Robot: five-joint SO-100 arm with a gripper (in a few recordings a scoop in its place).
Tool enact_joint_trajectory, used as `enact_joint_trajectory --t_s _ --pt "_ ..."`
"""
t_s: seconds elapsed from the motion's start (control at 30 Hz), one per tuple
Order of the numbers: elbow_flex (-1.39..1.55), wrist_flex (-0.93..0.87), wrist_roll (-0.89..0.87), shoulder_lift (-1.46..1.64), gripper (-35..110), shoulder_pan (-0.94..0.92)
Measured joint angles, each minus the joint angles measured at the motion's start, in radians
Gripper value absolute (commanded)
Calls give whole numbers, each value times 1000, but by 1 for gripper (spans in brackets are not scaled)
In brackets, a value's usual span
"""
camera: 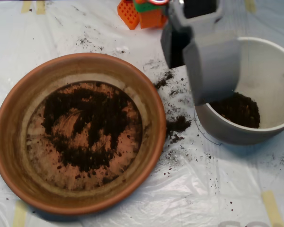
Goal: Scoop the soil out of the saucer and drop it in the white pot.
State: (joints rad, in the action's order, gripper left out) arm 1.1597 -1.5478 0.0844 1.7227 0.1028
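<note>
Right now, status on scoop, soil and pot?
Scoop over white pot's left rim. Soil thin across saucer, some in pot. Spilled soil between them.

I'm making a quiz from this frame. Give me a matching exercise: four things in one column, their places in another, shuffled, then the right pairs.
Things:
1. saucer
2. white pot
3. scoop
4. spilled soil

Places:
A. over the pot's left rim
B. on the plastic sheet between the two dishes
C. left side of the picture
D. right side of the picture

Pairs: 1-C, 2-D, 3-A, 4-B
</note>
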Motion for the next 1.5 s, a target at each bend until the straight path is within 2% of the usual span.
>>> enact_joint_trajectory --t_s 0.13,0.33,0.57,0.9,1.17,1.5 --pt "129 67 23 51 40 -138" --pt "486 232 101 124 43 -296" --pt "808 407 189 112 42 -399" --pt "842 552 285 -129 37 -437" --pt "861 626 436 -146 37 -419" --pt "899 591 388 -144 33 -423"
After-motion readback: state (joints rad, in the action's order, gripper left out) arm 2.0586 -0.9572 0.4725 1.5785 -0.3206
